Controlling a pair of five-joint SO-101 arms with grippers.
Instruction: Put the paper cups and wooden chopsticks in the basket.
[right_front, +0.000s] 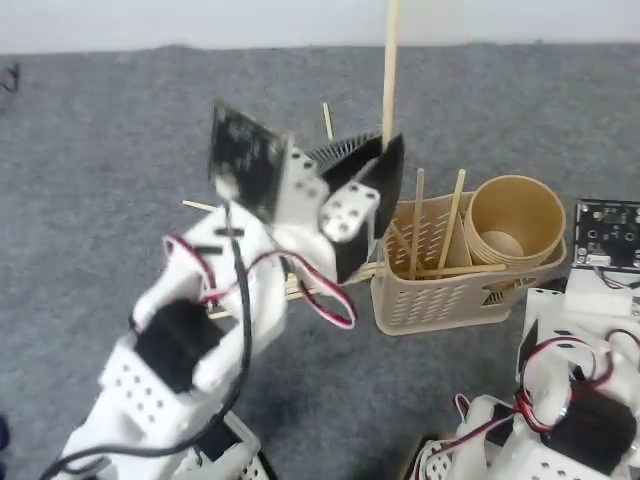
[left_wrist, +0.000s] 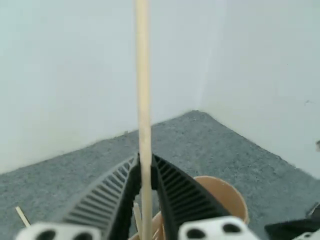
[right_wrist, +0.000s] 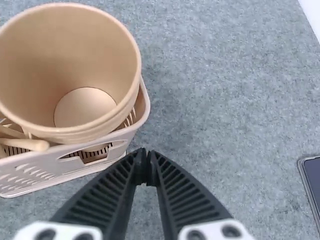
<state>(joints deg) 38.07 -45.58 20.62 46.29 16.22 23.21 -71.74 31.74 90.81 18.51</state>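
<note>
My left gripper (right_front: 385, 150) is raised beside the left end of the beige basket (right_front: 455, 295) and is shut on a wooden chopstick (right_front: 390, 70) held upright. In the left wrist view the chopstick (left_wrist: 143, 90) stands clamped between the black fingers (left_wrist: 172, 192), with a paper cup (left_wrist: 225, 192) below. Stacked paper cups (right_front: 513, 232) lie in the basket's right end, and several chopsticks (right_front: 455, 225) lean inside it. More chopsticks (right_front: 327, 120) lie on the carpet behind the arm. My right gripper (right_wrist: 146, 165) is shut and empty, just in front of the basket (right_wrist: 60, 167) and the cups (right_wrist: 70, 70).
Grey carpet (right_front: 120, 130) covers the floor, with a white wall (right_front: 200, 20) at the back. A loose chopstick (right_front: 198, 206) lies left of the left arm. A dark flat object (right_wrist: 311, 180) shows at the edge of the right wrist view.
</note>
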